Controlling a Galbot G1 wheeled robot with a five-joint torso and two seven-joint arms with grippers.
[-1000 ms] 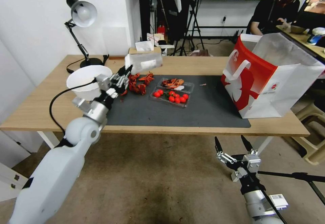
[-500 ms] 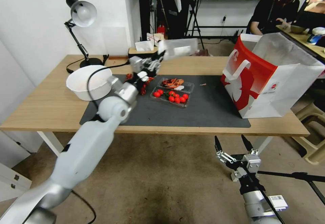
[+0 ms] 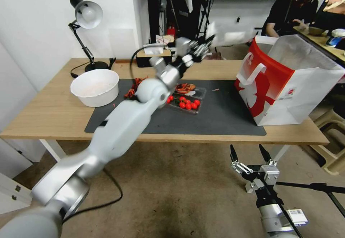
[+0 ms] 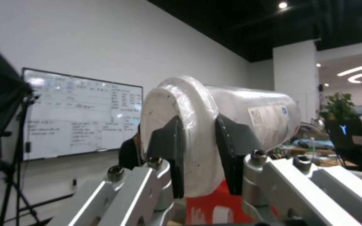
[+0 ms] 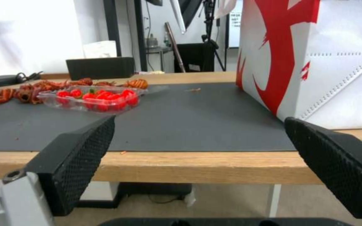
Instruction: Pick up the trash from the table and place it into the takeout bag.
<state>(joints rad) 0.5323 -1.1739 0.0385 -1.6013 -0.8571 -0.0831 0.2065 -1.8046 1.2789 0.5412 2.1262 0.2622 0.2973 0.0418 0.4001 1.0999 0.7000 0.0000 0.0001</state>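
A white lidded container (image 4: 214, 125) is pinched at its rim by the 2 fingers (image 4: 170, 147) of the left gripper (image 3: 205, 45), held in the air just beside the takeout bag (image 3: 287, 83). The right gripper (image 3: 250, 156) is held spread below the table (image 3: 50, 112) edge.

Right gripper (image 5: 198, 147) gapes — facing takeout bag (image 5: 315, 59).

The head view looks down over the long light-wood tabletop (image 3: 46, 117), the right wrist view peers level along its near edge, both sharing the red-and-white paper takeout bag (image 3: 287, 83), while the left wrist view faces a far whiteboard (image 4: 80, 113).
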